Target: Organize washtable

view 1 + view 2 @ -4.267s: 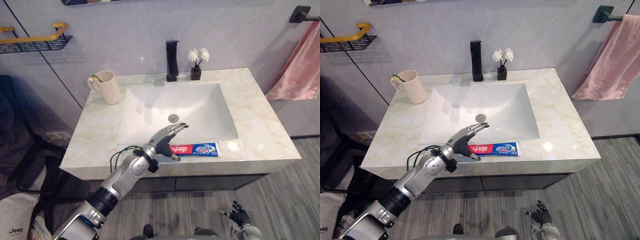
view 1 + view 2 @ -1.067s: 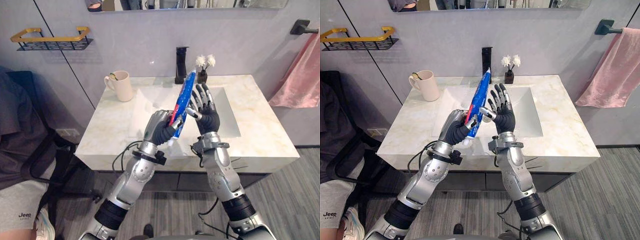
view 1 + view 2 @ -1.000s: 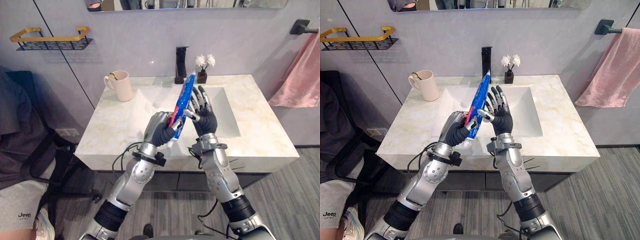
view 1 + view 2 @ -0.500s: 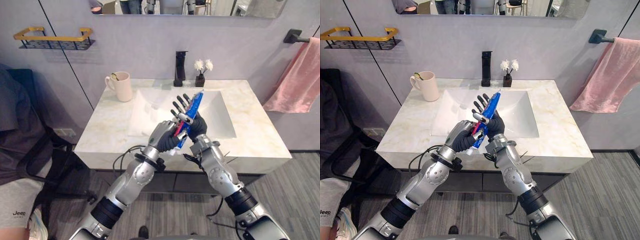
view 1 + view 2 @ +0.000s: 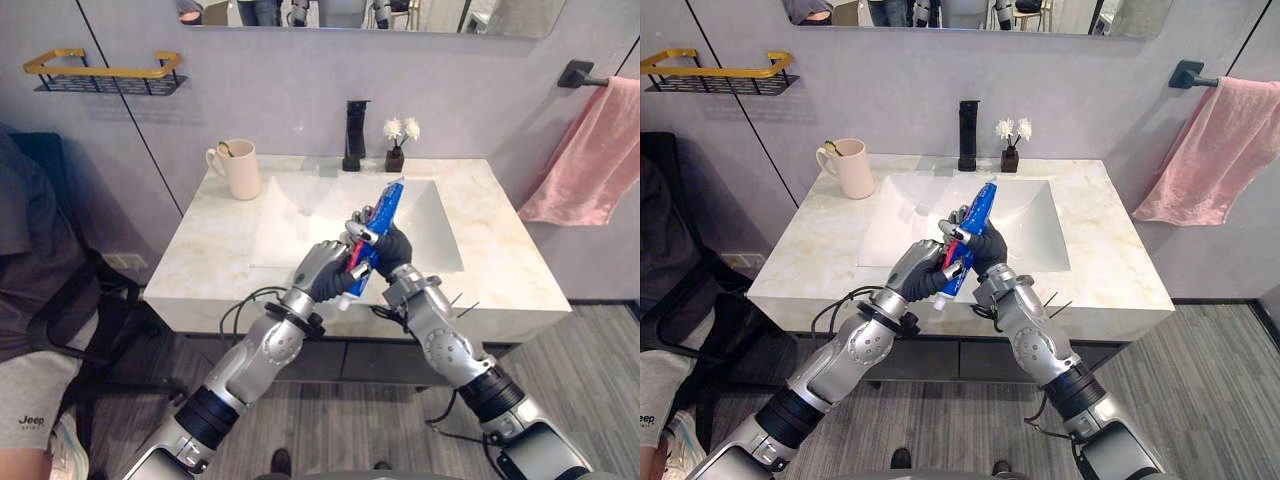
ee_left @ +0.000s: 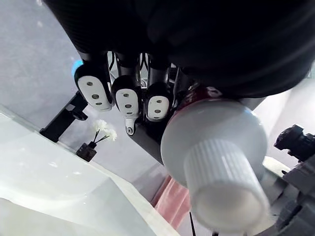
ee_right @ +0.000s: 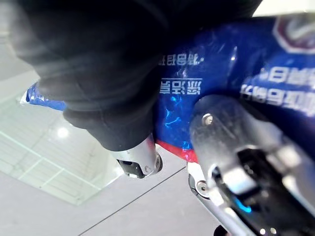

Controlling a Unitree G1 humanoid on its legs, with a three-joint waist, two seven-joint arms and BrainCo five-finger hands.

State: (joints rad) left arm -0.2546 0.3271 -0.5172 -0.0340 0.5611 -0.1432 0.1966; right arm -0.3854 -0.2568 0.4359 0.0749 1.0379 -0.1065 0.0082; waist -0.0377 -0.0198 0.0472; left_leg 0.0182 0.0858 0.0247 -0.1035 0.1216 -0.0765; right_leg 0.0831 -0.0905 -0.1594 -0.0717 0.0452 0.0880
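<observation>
The toothpaste tube [image 5: 389, 204] is blue with a red band and a white cap. The tabletop [image 5: 205, 255] is cream marble with tan veins. The mug [image 5: 239, 170] is cream, the faucet [image 5: 352, 135] black, the towel [image 5: 590, 160] pink.

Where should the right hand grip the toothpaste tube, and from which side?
Probably the flat blue middle of the toothpaste tube, from the robot's right. It stands tilted, white cap down, and the left hand wraps the red end by the cap, so only the stretch above is free. The right hand is curled there.
</observation>
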